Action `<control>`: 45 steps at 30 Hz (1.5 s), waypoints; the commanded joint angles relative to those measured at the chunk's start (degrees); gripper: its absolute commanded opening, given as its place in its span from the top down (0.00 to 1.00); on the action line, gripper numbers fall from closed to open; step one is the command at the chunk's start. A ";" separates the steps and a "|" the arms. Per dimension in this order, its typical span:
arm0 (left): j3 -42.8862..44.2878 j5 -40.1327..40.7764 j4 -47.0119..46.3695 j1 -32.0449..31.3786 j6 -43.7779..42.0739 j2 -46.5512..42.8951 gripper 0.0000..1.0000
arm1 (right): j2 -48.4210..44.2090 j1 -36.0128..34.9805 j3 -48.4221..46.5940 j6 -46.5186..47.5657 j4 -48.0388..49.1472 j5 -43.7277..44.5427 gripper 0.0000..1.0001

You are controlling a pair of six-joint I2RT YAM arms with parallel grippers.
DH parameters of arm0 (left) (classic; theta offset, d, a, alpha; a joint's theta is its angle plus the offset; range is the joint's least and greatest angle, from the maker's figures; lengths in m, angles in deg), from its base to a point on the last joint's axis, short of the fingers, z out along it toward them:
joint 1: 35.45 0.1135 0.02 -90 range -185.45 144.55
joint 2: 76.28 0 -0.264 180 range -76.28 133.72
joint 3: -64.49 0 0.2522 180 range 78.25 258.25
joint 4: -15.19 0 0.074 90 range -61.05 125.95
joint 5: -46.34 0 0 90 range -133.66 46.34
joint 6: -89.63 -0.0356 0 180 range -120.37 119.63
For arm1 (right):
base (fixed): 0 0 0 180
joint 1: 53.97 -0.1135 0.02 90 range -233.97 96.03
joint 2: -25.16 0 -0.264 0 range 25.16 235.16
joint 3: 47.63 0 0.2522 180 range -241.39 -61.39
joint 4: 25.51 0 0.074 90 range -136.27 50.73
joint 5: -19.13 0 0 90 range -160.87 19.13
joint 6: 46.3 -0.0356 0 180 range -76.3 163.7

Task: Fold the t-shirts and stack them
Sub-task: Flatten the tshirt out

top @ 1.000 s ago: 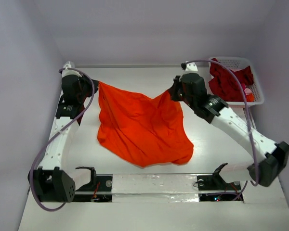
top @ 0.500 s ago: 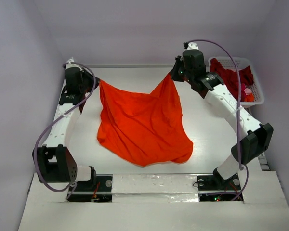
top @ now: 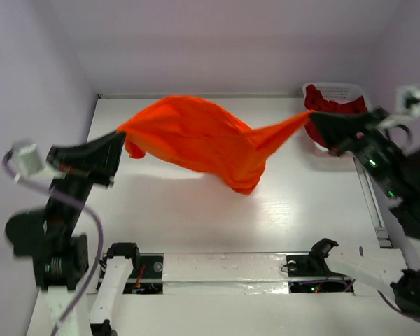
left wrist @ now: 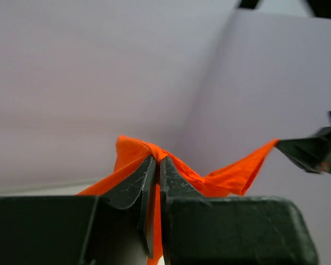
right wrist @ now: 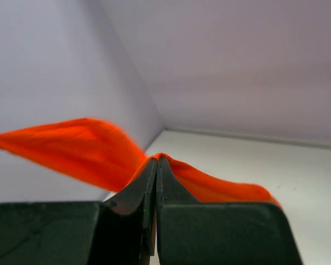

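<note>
Over the white table (top: pixel 196 224), the left gripper (top: pixel 120 134) and right gripper (top: pixel 312 119) each clamp their fingers tight on an edge of the orange t-shirt (top: pixel 196 136), which is stretched aloft between them. Dark red t-shirts (top: pixel 339 108) lie in the white basket (top: pixel 336 89) at far right.

Top view looks down on the bench (top: pixel 168 210) from behind; wrist views sit close behind left tool (left wrist: pixel 157 159) and right tool (right wrist: pixel 156 160), all sharing the shirt (top: pixel 196 136).
</note>
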 commanded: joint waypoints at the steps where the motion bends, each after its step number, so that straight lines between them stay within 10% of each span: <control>1: 1.97 -7.36 -0.35 0.16 4.34 -6.60 1.00 | -9.28 0.02 7.84 0.28 5.14 -3.08 1.00; 12: 11.54 -9.05 -1.92 0.16 11.56 -17.26 1.00 | -25.21 0.02 10.59 -1.39 4.72 -9.85 1.00; 45: 19.19 -1.75 -11.24 -9.94 11.30 -18.49 1.00 | -27.59 0.02 3.38 -4.47 10.88 -11.35 1.00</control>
